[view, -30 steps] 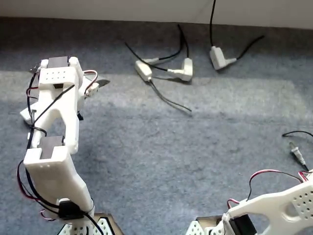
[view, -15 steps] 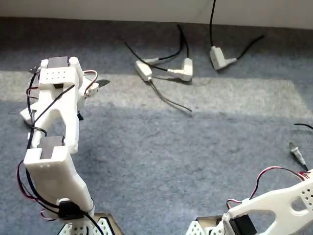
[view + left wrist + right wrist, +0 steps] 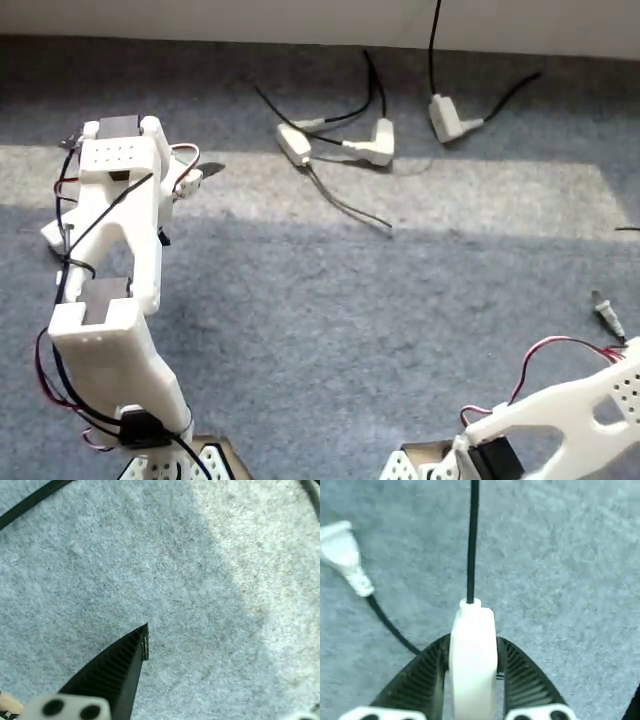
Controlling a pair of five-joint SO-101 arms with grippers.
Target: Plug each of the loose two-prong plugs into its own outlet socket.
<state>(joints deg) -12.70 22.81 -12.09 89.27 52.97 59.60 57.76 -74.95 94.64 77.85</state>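
White plug point(image 3: 472, 630) is clamped in the right tool point(image 3: 472, 641), cord point(image 3: 471, 540) trailing off, so the carry is in hand; the next move, I judge, calls for squaring it to the likely socket point(image 3: 447, 118) at one o'clock.

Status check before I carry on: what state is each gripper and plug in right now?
right gripper: shut on held plug.
held plug: clamped, not in any socket.
loose plug: lying on the carpet, unplugged.
left gripper: open, empty, over carpet.
upper-right white piece: lying joined to a second corded white piece.
angled white piece: lying beside another white piece; cannot tell whether joined.
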